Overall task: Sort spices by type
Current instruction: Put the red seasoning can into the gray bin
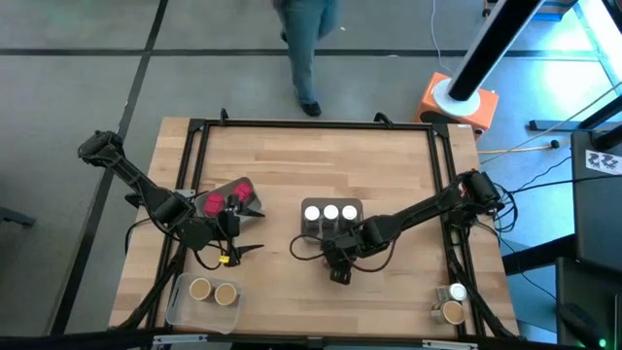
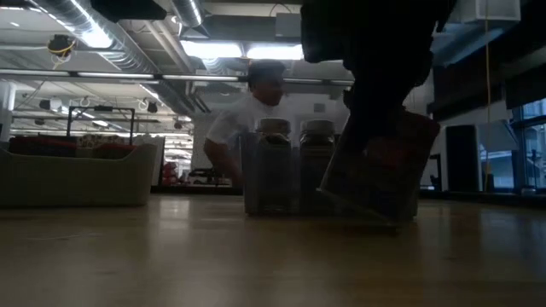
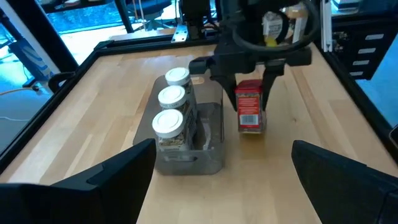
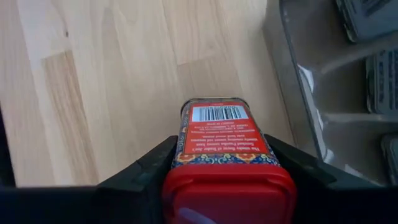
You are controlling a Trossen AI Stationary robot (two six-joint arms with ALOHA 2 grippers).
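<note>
The right tool [image 3: 251, 79] grips a small red boxy spice tin [image 3: 250, 106] by its flat sides, at the clear tray's [image 3: 208, 155] six o'clock; it looks rigid, light, slick. Left tool [image 1: 236, 231] gapes empty.

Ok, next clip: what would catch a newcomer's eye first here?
The right gripper holding a red spice tin tilted just above the wood, beside the clear tray with three white-lidded jars near the table's middle. Then the left gripper, open, next to the red packets on the left, and a person beyond the far edge.

Pincer [image 2: 375, 183] gripping red tin [image 2: 380, 170] beside jars [image 2: 294, 162]; person [image 2: 247, 119] behind.
</note>
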